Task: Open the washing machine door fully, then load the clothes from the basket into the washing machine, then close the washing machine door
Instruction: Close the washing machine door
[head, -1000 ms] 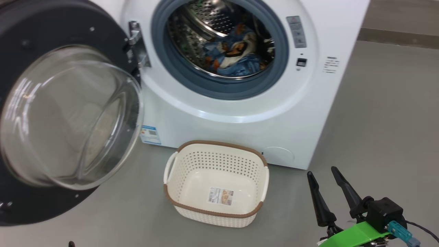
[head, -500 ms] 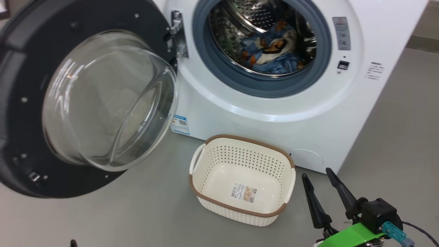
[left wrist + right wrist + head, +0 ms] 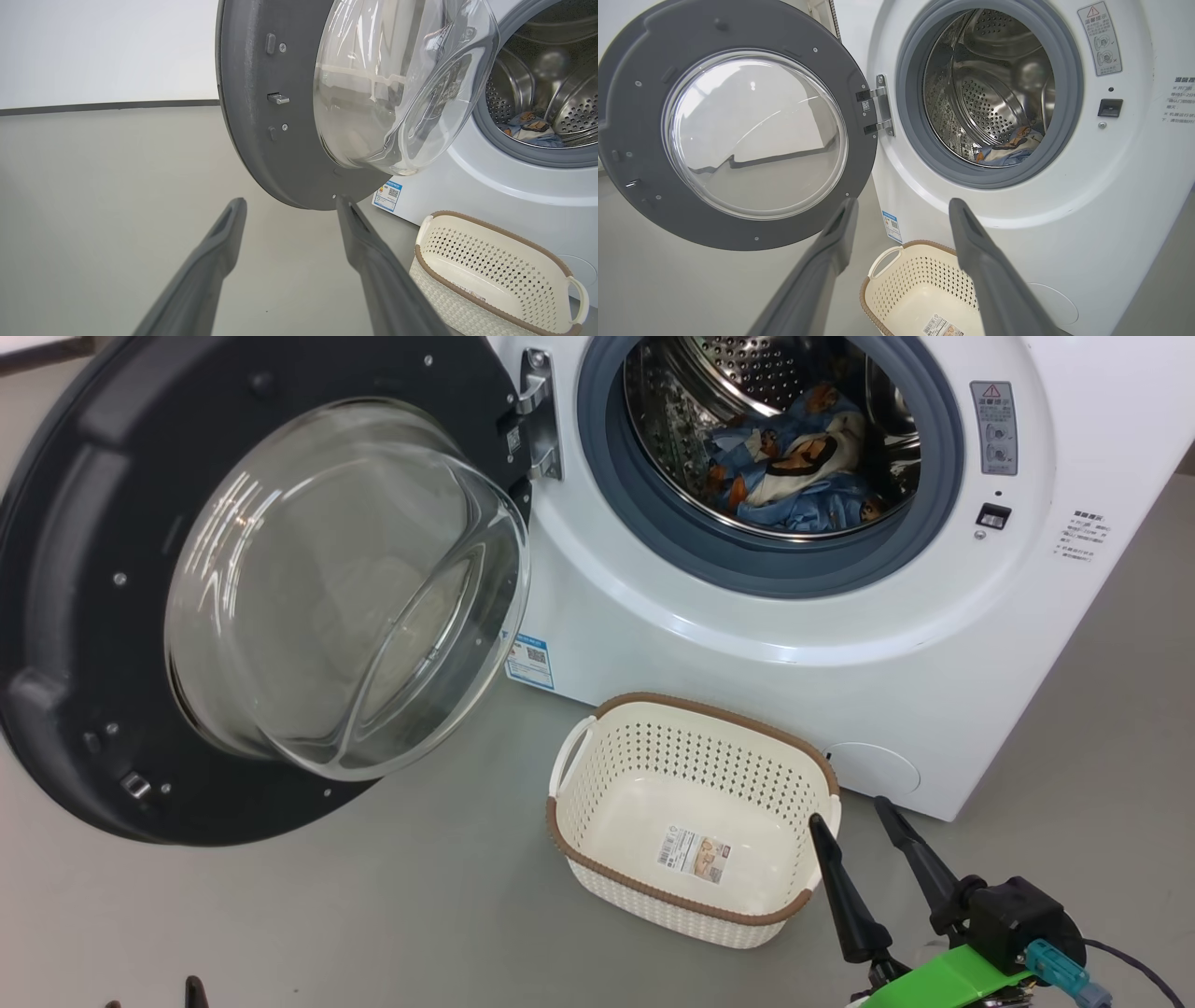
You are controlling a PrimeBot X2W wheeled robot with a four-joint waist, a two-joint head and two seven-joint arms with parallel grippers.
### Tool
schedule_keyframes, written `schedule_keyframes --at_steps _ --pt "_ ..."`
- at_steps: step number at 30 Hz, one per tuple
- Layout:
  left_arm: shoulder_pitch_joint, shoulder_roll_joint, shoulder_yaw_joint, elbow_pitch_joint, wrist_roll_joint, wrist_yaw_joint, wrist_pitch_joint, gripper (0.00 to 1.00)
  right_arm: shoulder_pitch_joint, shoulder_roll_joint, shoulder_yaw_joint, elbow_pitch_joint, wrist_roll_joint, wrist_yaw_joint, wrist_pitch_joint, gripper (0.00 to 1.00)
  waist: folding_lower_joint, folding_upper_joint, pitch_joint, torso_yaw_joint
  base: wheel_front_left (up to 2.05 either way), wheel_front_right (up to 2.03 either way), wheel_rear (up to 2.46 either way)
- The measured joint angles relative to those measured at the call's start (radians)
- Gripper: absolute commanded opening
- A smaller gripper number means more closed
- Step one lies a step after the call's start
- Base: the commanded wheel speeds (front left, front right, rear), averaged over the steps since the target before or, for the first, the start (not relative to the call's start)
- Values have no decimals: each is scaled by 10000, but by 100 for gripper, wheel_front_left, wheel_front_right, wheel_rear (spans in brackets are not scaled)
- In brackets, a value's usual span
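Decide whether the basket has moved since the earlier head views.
No. The basket stays just left of the round cap; only the camera moved.

Head view: washing machine door (image 3: 84, 616) rim cut at top & left edges. The washing machine (image 3: 709, 663) top & right side run off frame, incl. upper drum. Part of right side of basket (image 3: 597, 775) hidden behind a finger of the right claw (image 3: 850, 812), whose arm is cut at the bottom edge. Print on label (image 3: 693, 854) & warning sticker (image 3: 993, 427) too small to read.

Both wrist views: clothes (image 3: 1011, 149) mostly hidden below gasket (image 3: 909, 116) lip; basket cut by bottom edge & partly behind claw fingers. On left claw (image 3: 290, 203), finger bases run off the bottom. Text on blue sticker (image 3: 387, 196) illegible.
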Motion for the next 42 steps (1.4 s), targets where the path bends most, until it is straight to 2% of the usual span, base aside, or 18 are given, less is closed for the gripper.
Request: schedule_keyframes --at_steps 12,13,14,15,20,24,36,42 --pt "7 -2 -4 -274 -100 159 -2 100 -250 -6 117 163 -75 0 0 100 -1 1 142 64 0 0 0" --pt "8 -2 -10 -276 -102 161 -2 84 -250 -6 123 163 -75 0 0 100 0 0 142 64 0 0 0" --pt "11 -2 -23 -272 -121 161 -2 20 -250 -6 125 169 -75 0 0 100 0 0 143 63 0 0 0" --pt "12 -2 -38 -270 -209 155 0 0 -250 -6 125 174 -75 0 0 100 0 0 142 62 0 0 0" --pt "10 -4 15 -234 -493 29 -2 0 -250 -8 113 194 -71 0 0 100 0 0 134 53 0 0 0" --pt "-30 -10 366 -150 -792 -332 -2 0 -249 -8 77 196 -69 0 0 100 0 0 141 42 0 0 0" --pt "-1386 13 1952 -104 -1216 -1177 -2 0 -247 -10 29 211 -67 0 0 100 0 0 202 -1 0 0 0" --pt "-2665 759 2311 393 -1722 -1440 -2 0 -244 -12 -23 207 2 0 0 100 0 0 228 -32 0 0 0"
